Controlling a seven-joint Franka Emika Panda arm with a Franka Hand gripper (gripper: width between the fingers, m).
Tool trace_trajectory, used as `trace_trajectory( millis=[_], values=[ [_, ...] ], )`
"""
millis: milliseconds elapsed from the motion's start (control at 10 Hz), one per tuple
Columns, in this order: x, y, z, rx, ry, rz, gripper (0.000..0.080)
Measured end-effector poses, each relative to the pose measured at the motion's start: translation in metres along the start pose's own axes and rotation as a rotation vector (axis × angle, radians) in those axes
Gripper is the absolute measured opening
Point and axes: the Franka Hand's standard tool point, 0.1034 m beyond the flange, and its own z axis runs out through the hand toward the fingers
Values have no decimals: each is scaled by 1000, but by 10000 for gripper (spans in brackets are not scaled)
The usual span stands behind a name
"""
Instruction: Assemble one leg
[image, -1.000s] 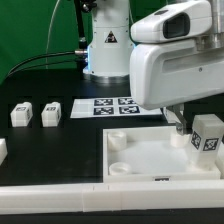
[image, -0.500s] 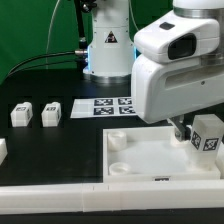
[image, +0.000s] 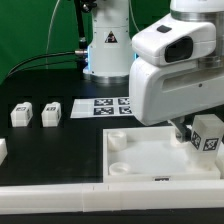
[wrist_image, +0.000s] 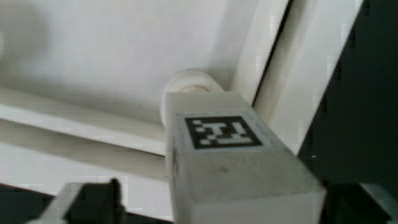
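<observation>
A white leg (image: 208, 135) with a square marker tag stands upright at the near corner of the big white panel (image: 150, 160), on the exterior view's right. In the wrist view the leg (wrist_image: 226, 140) sits on a round corner socket. My gripper (image: 190, 131) straddles the leg from above. In the wrist view my gripper (wrist_image: 228, 205) has one dark finger on each side of the post, and a gap shows between one finger (wrist_image: 89, 200) and the leg. The jaws look open. Two more legs (image: 21, 115) (image: 51, 113) lie on the black table at the exterior view's left.
The marker board (image: 117, 107) lies behind the panel in front of the robot base (image: 105, 50). A long white rail (image: 90, 192) runs along the table's front. Another white part (image: 2, 150) shows at the left edge. The panel has further round sockets (image: 117, 141).
The arm's hand has come down a little. The leg has stayed upright at the panel corner.
</observation>
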Motion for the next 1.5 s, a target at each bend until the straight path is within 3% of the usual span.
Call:
trace_trajectory(
  millis=[100, 200, 300, 700, 1100, 1500],
  values=[
    [0, 0, 0, 0, 0, 0, 394],
    [0, 0, 0, 0, 0, 0, 394],
    [0, 0, 0, 0, 0, 0, 291],
    [0, 0, 0, 1, 0, 37, 291],
    [0, 0, 1, 24, 17, 510, 292],
    [-1, 1, 1, 24, 21, 962, 294]
  ],
)
